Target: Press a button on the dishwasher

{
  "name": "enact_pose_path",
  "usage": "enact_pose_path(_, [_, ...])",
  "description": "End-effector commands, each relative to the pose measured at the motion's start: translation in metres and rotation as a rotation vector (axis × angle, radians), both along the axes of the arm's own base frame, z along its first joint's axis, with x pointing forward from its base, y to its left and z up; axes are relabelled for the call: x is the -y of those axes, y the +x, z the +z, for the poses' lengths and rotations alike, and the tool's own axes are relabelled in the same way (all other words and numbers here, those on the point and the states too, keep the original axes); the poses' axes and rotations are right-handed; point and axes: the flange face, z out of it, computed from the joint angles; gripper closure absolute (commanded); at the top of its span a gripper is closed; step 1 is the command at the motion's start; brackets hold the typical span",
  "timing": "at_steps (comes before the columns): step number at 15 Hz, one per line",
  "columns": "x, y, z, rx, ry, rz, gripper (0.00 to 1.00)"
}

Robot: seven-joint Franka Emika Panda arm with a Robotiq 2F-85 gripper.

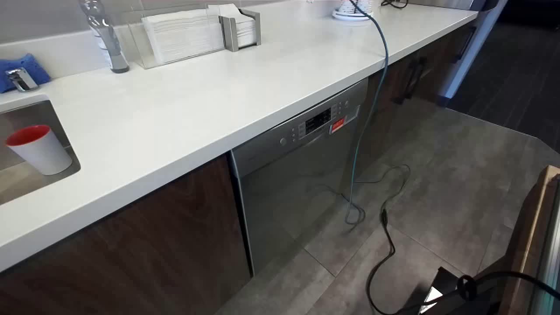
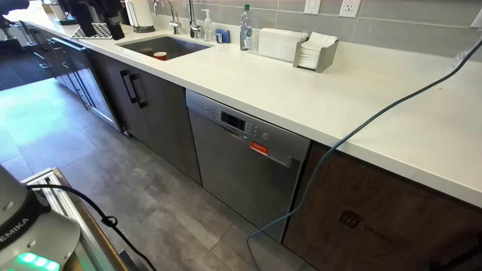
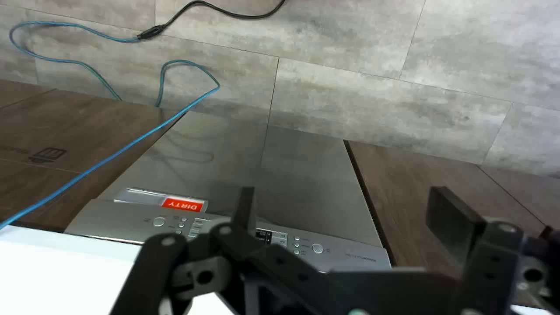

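Black two-fingered tool (image 3: pixel 346 213) observed spread apart, with the flat-fronted grey brushed-steel dishwasher (image 3: pixel 306 181) standing closed beyond it.

In an exterior view, the camera looks obliquely down from the sink (image 1: pixel 43 114) end of the counter (image 1: pixel 175 105), the dishwasher (image 1: pixel 297 175) at mid-frame. In an exterior view, the camera faces along the counter toward the sink, the arm base (image 2: pixel 52 229) close at lower left. The wrist view looks steeply down past the counter edge, the gripper (image 3: pixel 348 210) at close range; the DIRTY label (image 3: pixel 183 204) reads inverted. The dishwasher and blue cable (image 3: pixel 109 157) appear in all three.
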Motion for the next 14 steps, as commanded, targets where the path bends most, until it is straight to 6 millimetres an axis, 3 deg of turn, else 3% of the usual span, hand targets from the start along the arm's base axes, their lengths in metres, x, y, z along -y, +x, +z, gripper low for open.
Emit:
enact_pose_path(1, [0.000, 0.000, 0.001, -0.001, 0.000, 0.000, 0.00])
enact_pose_path(9, [0.000, 0.000, 0.001, -0.001, 0.000, 0.000, 0.00])
enact_pose_path(10, [0.007, 0.009, -0.014, -0.016, 0.039, -0.010, 0.00])
enact_pose_path(11, [0.032, 0.001, -0.025, -0.023, 0.069, 0.002, 0.00])
enact_pose_path(12, [0.038, 0.006, -0.039, -0.031, 0.104, 0.011, 0.00])
enact_pose_path(13, [0.045, 0.026, -0.030, -0.033, 0.140, 0.017, 0.00])
enact_pose_path(14, [0.047, 0.036, -0.048, -0.037, 0.169, 0.031, 0.00])
